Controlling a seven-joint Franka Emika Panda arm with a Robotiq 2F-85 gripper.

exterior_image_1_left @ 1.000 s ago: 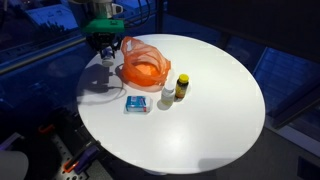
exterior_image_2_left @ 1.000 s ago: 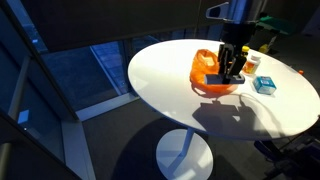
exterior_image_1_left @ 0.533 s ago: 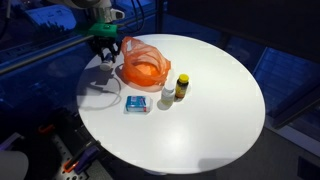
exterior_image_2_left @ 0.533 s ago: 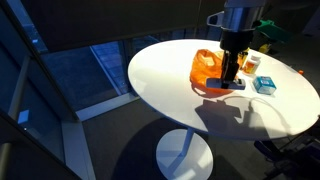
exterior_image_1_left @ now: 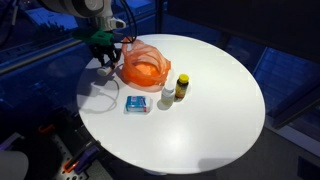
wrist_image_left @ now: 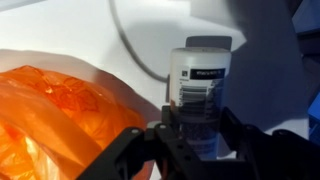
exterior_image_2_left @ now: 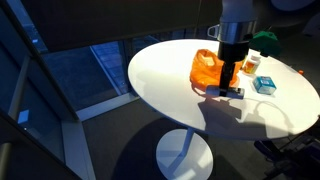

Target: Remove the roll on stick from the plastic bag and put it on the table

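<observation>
We are looking down past the gripper [wrist_image_left: 198, 128] in the wrist view, and it is clasping the roll on stick [wrist_image_left: 200, 85] between its two fingers. The jaws are standing narrow, closed onto the white body around the barcode label, with the white end pointing away from the camera. The stick is sitting outside the plastic bag [wrist_image_left: 55, 115], whose crumpled orange film is filling the left part of that view and pressing up just beside one finger. Behind the stick we are seeing bare white table [wrist_image_left: 250, 40].

In both exterior views the arm is reaching down from above at the edge of the bag [exterior_image_1_left: 143, 67] [exterior_image_2_left: 207, 68]. The gripper [exterior_image_1_left: 104, 52] [exterior_image_2_left: 231, 88] is hanging low over the round table [exterior_image_1_left: 210, 110] [exterior_image_2_left: 165, 85] (whether the stick is touching the tabletop we cannot tell, since it is too small to make out there). The bag is slumping on the tabletop.

In an exterior view, a small dark bottle [exterior_image_1_left: 181, 87] with a yellow cap is standing upright on the side of the bag away from the gripper. A white container [exterior_image_1_left: 168, 96] is standing just beside it, and a flat blue packet [exterior_image_1_left: 137, 103] is lying near both. We are also finding the packet [exterior_image_2_left: 265, 86] in an exterior view, apart from the gripper.
</observation>
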